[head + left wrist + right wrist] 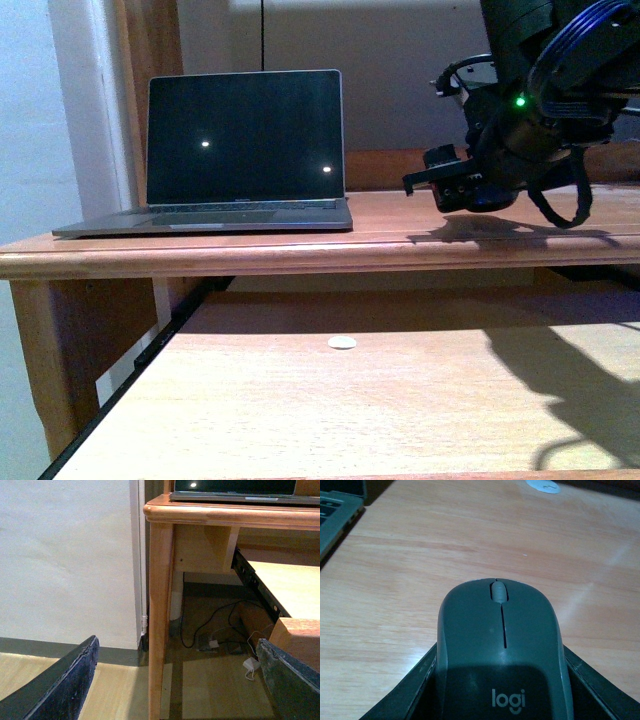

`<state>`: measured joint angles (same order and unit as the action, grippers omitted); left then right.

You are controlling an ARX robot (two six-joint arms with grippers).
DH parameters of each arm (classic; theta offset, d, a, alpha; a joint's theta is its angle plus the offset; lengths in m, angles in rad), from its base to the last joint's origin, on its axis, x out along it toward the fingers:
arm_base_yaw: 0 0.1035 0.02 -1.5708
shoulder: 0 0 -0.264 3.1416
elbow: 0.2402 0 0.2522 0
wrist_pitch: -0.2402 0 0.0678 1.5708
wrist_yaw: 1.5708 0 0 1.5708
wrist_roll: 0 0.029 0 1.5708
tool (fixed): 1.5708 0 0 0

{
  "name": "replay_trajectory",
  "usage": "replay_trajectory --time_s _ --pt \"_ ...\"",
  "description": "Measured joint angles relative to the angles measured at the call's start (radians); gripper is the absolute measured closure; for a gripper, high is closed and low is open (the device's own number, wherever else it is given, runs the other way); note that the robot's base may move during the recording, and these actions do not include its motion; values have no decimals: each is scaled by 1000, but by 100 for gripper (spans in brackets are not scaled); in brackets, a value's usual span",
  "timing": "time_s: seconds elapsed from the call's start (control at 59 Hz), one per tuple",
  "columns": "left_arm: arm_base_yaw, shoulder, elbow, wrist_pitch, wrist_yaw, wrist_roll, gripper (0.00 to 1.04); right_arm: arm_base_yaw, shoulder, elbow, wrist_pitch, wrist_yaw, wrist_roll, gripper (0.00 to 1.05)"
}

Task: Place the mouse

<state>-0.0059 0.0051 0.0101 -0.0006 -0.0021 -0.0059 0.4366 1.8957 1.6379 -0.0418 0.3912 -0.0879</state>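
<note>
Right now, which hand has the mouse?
The right hand: the mouse is gripped between its fingers over the desk. The left hand is open and empty, down by the desk leg.

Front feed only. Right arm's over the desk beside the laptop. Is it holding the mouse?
Observer: Yes. The right wrist view shows the mouse held in the right gripper.
Operator: Left arm? Not in my frame.
Observer: The left gripper is open and empty, facing the desk leg.
Operator: Anything ahead of the mouse?
Observer: Bare desk, then a white disc further on.
</note>
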Motion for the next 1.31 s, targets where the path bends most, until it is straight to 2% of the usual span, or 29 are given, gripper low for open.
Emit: replay_trajectory --time_s 0.169,0.441,0.661,0.763,0.898,1.186,1.305 --pt "0 0 0 0 0 0 8 35 36 29 -6 18 6 48" --pt "0 0 0 0 0 0 8 27 48 27 13 20 32 7" --pt "0 0 0 0 0 0 8 -32 -39 -79 150 -92 92 7" --pt "0 0 0 0 0 0 8 -91 -130 -160 208 -178 97 7" --pt "0 0 0 0 0 0 8 -200 -270 -304 279 -343 104 7" --pt "0 0 0 0 0 0 8 -501 -513 -671 430 -824 164 7" --pt "0 0 0 0 0 0 8 -616 -573 -766 473 -982 187 7"
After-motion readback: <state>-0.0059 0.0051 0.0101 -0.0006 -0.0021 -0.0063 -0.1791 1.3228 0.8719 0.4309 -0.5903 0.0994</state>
